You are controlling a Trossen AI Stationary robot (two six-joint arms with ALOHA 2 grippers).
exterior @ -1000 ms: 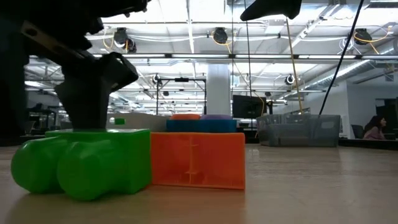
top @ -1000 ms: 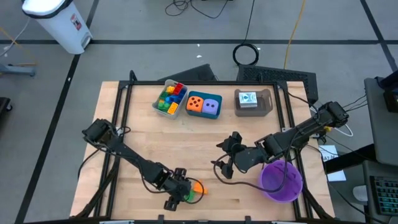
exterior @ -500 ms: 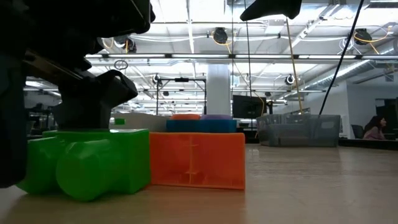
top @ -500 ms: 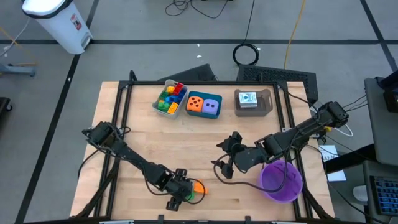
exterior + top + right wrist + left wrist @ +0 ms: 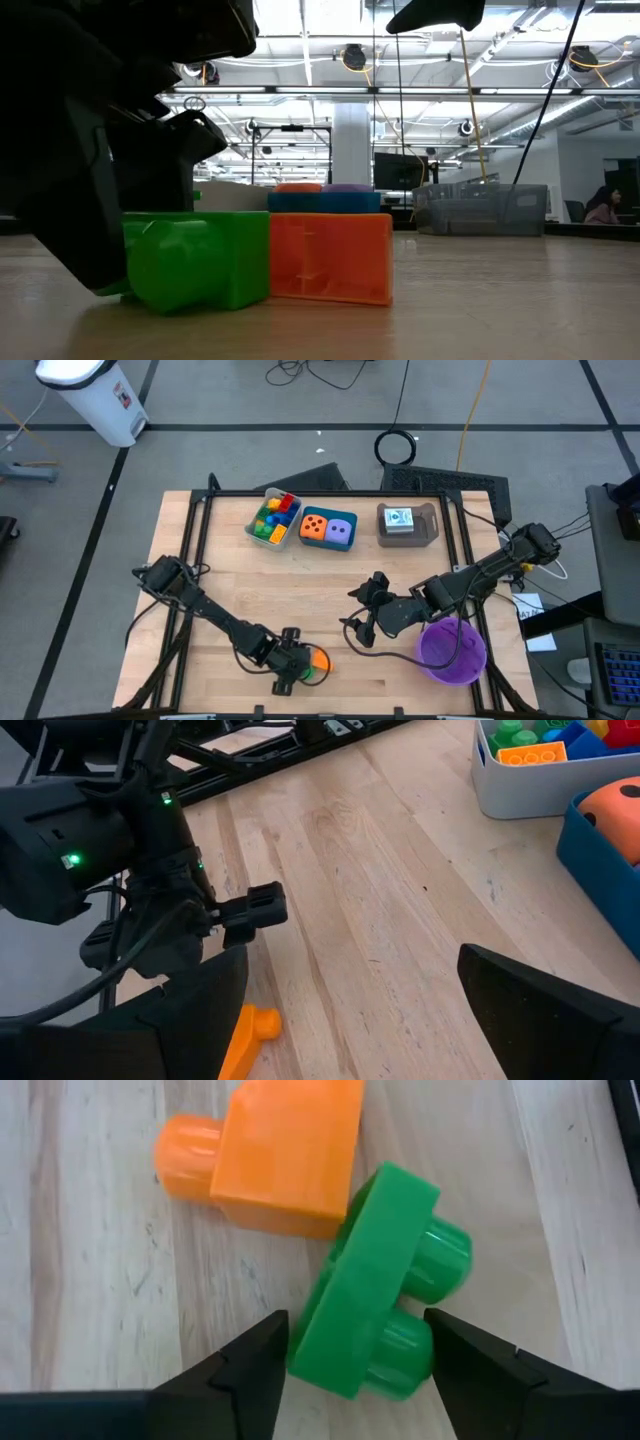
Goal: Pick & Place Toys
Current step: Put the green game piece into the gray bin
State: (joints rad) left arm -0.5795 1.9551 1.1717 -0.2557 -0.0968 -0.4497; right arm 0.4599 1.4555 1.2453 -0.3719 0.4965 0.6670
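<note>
Since the earlier frame, the left gripper [image 5: 290,675] has narrowed around the green brick [image 5: 303,673], lower centre of the high view, not yet clamped. Low view: green brick touches the orange brick [image 5: 330,256] on the surface. Left wrist view: fingers [image 5: 245,1370] flank the green one (tilted). Right gripper [image 5: 357,622] waits centre-right, spread wide.

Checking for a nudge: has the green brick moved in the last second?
Yes. In the low view the green brick has slid toward the orange brick, which stayed put.
</note>
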